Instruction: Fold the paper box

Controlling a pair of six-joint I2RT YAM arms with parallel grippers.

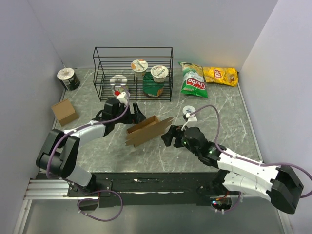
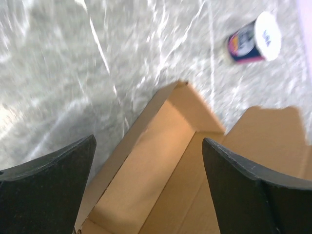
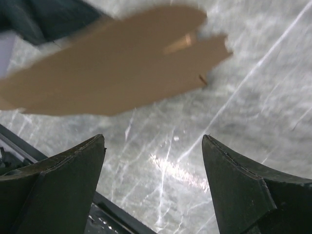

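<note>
Paper box (image 1: 148, 130) half-formed at table centre, walls leaning. Left gripper (image 2: 148, 142) spread wide over box's 10 o'clock end, holding nothing. Right gripper (image 3: 152, 139) likewise spread, empty, at box's 3 o'clock. Risk: unopposed push slides light carton or flattens wall.

The paper box (image 1: 147, 130) is plain tan-brown cardboard with no print. The table (image 1: 229, 122) is grey marble pattern veined in white. The left gripper (image 2: 148, 144) and right gripper (image 3: 153, 141) are matte black. The left arm (image 1: 87, 130) and right arm (image 1: 243, 168) are white with black joints, and the cable (image 1: 214, 117) is purple. The wire rack (image 1: 132, 73) is black. One snack bag (image 1: 193, 80) is green, and the other bag (image 1: 220, 75) is yellow.
</note>
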